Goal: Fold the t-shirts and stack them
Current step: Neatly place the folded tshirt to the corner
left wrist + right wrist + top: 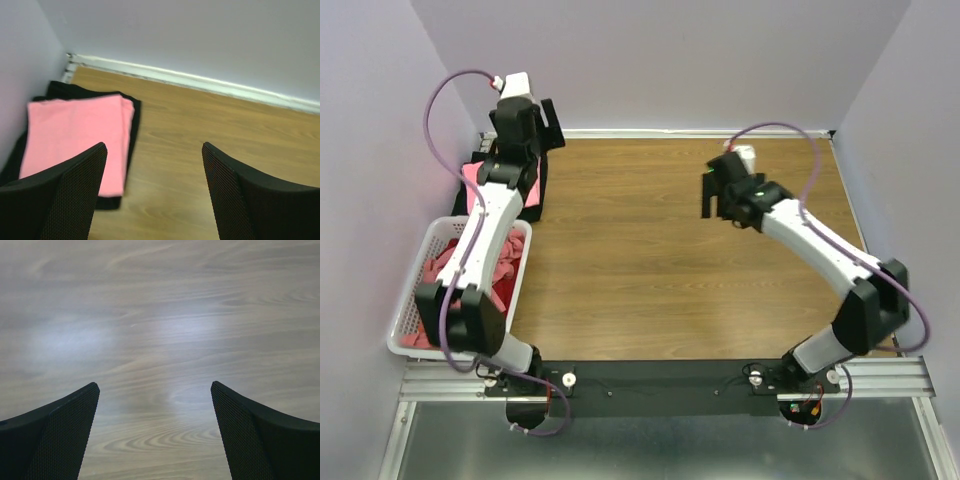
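left claw (154, 148) open, empty | right claw (155, 388) open above tabletop (160, 315) | pink shirt (75, 130) folded on black shirt (70, 90), left of left claw | risk: low retreat snags edge, unfolds it | basket (406, 320) shirts (508, 268) likely loose, half hidden

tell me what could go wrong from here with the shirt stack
The folded pink t-shirt on the black t-shirt lies tight in the corner by the wall, so the open left gripper could drag it askew if it dips while pulling away. The left arm crosses above the basket and may snag the loose shirts heaped inside.
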`<state>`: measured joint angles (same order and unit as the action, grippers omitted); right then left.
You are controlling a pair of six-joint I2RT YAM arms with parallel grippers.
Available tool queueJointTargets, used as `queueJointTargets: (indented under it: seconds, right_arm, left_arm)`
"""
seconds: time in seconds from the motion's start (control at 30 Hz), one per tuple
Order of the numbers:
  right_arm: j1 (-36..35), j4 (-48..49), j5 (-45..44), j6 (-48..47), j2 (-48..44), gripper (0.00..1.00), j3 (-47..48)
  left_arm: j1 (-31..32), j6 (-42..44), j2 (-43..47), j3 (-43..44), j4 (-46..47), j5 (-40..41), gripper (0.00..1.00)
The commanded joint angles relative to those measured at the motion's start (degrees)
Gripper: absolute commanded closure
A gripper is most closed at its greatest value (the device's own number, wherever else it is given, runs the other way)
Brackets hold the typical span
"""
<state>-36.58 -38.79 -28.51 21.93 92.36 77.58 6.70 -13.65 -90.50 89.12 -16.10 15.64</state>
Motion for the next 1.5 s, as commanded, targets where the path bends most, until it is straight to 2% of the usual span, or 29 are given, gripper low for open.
queueJointTargets:
  seconds: [0.0, 0.07, 0.2, 0.23, 0.37, 0.4, 0.5, 0.67, 0.8, 0.93, 1.13, 1.47]
  right_arm:
    - [8.09, -2.86, -3.21, 6.01, -11.92, 0.0, -2.34]
    - [11.26, -4.1, -4.88, 6.1, -18.39, 0.0, -3.31]
    - [12.23, -7.53, -9.54, 4.44, -30.45, 0.0, -4.54]
    - [12.23, -9.1, -9.89, 4.35, -32.74, 0.0, -4.63]
    - [12.14, -10.78, -9.37, 2.86, -45.04, 0.0, -4.89]
    - [12.23, -10.7, -9.72, 2.5, -49.6, 0.0, -5.94]
    - [12.23, -10.78, -11.21, 0.49, -55.95, 0.0, -7.18]
    - [12.14, -9.74, -11.3, -4.96, -67.71, 0.0, -9.55]
    - [12.23, -7.01, -8.23, -7.6, -72.84, 0.0, -10.08]
    - [12.23, -6.48, -5.59, -10.59, -73.72, 0.0, -10.69]
    - [12.23, -5.78, -0.85, -12.62, -74.07, 0.0, -11.93]
    - [12.23, -5.78, -0.76, -12.62, -75.4, 0.0, -12.63]
  left_arm:
    - [2.96, -6.82, 9.53, -7.54, -3.67, -7.91, 0.16]
    - [4.2, -8.05, 17.93, -12.38, -5.51, -7.2, 0.16]
    - [4.73, -11.04, 34.56, -20.37, -9.03, -3.34, 0.15]
    - [4.73, -11.66, 41.21, -23.7, -10.78, -2.72, 0.01]
    - [4.73, -13.42, 53.38, -27.94, -16.14, -0.62, 0.01]
    - [4.81, -13.68, 58.54, -28.47, -18.68, 2.0, 0.01]
    - [4.73, -14.3, 65.77, -26.9, -24.22, 6.75, 0.01]
    - [4.73, -15.18, 75.01, -21.81, -30.91, 14.15, 0.01]
    - [4.73, -17.73, 78.28, -21.44, -34.17, 17.58, 0.01]
    - [4.73, -21.85, 79.25, -23.28, -35.5, 15.92, 0.01]
    - [4.73, -23.35, 81.44, -24.79, -35.66, 13.98, 0.01]
    - [4.73, -25.28, 84.79, -23.73, -38.04, 14.78, 0.01]
